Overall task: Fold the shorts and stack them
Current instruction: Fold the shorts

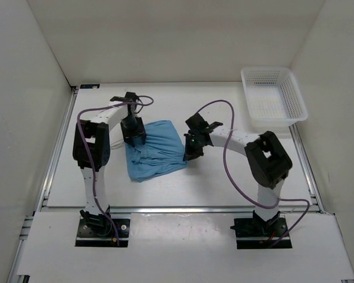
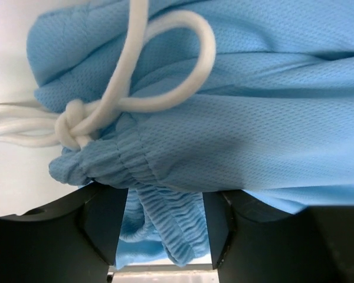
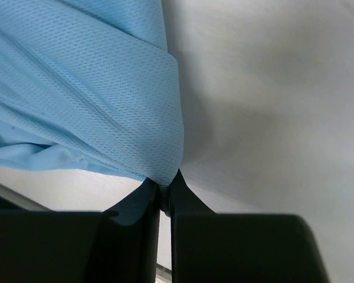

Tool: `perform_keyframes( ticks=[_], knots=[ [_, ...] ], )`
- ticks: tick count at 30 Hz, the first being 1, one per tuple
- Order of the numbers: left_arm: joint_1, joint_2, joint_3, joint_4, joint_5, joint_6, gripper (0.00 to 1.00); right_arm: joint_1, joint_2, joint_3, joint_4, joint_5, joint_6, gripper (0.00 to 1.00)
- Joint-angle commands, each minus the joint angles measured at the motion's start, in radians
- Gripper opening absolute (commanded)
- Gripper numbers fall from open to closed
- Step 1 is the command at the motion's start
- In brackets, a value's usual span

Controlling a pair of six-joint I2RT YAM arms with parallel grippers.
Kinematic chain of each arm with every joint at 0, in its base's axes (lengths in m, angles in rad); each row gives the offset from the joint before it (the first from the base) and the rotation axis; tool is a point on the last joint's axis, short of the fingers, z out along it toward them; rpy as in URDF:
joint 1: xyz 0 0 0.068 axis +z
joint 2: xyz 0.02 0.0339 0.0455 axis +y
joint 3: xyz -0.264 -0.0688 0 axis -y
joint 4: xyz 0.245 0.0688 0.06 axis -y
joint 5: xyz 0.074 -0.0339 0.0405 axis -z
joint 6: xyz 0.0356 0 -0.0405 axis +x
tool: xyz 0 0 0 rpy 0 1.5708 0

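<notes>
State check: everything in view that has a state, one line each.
shorts: bunched, not neatly folded, held at one side
drawstring: knotted, with a loop lying loose on the fabric
left gripper: opening at the waistband of the shorts
right gripper: shut on an edge of the shorts
basket: upright, empty, in the far right corner
</notes>
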Motion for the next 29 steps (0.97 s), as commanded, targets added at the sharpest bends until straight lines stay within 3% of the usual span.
perform_keyframes(
  ticks=[1,6,7,9,10,14,18,22,27,29],
  knots=[
    [-0.049,0.036,0.087,-0.021,-0.054,0.054,0.64,-0.001,-0.164,-0.098,-0.070,0.150,0.058,0.00],
    [-0.068,0.098,0.273,-0.102,-0.044,0.098,0.72,0.039,-0.297,-0.212,-0.104,0.243,0.131,0.03],
    [-0.080,0.108,0.315,-0.130,-0.044,0.109,0.76,0.039,-0.316,-0.212,-0.122,0.292,0.141,0.24],
    [-0.089,0.109,0.414,-0.176,-0.035,0.124,0.91,0.052,-0.337,-0.194,-0.182,0.345,0.150,0.55],
    [-0.089,0.086,0.436,-0.200,-0.034,0.135,0.97,0.062,-0.369,-0.166,-0.199,0.369,0.141,0.76],
    [-0.089,-0.054,0.509,-0.237,-0.048,0.135,1.00,0.062,-0.510,-0.115,-0.307,0.631,0.109,1.00],
    [-0.060,-0.305,0.455,-0.211,-0.057,0.126,1.00,0.037,-0.702,-0.082,-0.337,0.837,0.023,1.00],
    [0.007,-0.509,0.279,-0.176,-0.056,0.089,1.00,-0.004,-0.773,-0.019,-0.424,1.010,0.003,1.00],
    [0.027,-0.776,0.087,-0.101,-0.218,0.050,1.00,-0.004,-0.793,-0.008,-0.498,1.109,0.012,0.93],
    [0.049,-0.813,0.020,-0.090,-0.249,0.049,1.00,-0.004,-0.793,0.003,-0.518,1.109,0.026,0.93]
  ],
)
